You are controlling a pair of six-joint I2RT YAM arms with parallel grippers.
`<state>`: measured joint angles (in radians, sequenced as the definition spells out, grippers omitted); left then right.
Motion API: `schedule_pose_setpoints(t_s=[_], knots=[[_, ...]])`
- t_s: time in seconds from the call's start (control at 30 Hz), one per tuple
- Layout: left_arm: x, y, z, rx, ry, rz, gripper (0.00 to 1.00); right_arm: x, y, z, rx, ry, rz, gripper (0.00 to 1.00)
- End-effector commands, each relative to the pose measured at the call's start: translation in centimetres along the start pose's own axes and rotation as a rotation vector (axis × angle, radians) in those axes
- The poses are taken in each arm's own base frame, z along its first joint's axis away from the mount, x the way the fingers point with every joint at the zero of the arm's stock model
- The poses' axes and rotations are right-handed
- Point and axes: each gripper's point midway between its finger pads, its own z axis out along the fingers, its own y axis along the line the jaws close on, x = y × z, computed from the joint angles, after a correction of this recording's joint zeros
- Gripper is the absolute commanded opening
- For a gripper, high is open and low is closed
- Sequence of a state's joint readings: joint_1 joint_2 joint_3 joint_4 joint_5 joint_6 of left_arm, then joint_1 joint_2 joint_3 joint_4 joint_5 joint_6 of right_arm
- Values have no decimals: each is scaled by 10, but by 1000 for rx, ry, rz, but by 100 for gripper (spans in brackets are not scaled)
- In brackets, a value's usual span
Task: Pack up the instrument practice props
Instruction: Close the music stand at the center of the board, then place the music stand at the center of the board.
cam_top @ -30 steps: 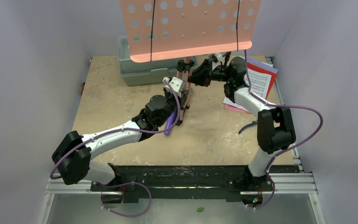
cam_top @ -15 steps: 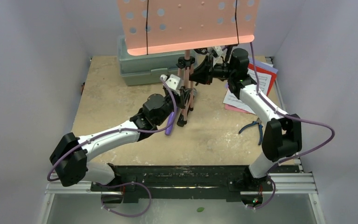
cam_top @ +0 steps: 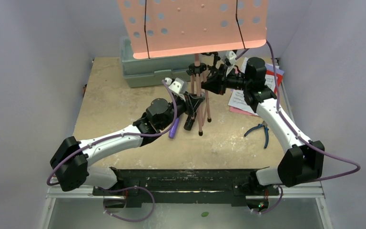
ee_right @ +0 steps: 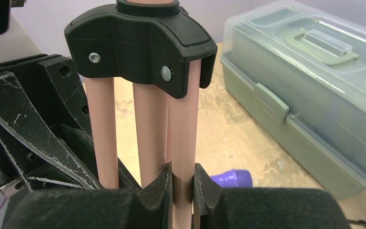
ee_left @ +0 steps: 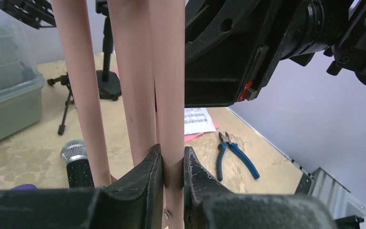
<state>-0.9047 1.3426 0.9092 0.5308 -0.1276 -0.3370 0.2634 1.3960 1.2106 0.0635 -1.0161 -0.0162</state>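
Tripod [cam_top: 198, 83] held by both pincers: your left pincer [ee_left: 173, 167] grips one pink leg high up, your right pincer [ee_right: 183, 183] another just beneath the black hub [ee_right: 140, 43], the perforated tray [cam_top: 195, 24] high above both. Bring the legs together evenly and keep the stand upright; that tray probably makes it top-heavy.

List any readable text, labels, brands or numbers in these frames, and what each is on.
No text is legible in any view.
sheet-music pages: printed lines, too small and blurred to read.
grey-green plastic case: no label or brand visible.
blue-handled pliers: no marking can be made out.
pink tripod: no text on the legs or the black collar.
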Motion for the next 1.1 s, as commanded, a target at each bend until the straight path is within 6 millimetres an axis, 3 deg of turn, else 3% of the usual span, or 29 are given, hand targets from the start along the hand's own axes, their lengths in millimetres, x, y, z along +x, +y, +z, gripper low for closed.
schedule_pose_setpoints(t_s=[0.0, 0.37, 1.07], knots=[[-55, -16, 3, 61, -190, -70, 0, -28, 33, -10, -57, -60, -102, 0], [-21, -31, 8, 108, -141, -132, 0, 0, 35, -20, 10, -28, -55, 0], [2, -6, -6, 11, -150, -217, 0, 41, 24, -8, 8, -3, 139, 0]])
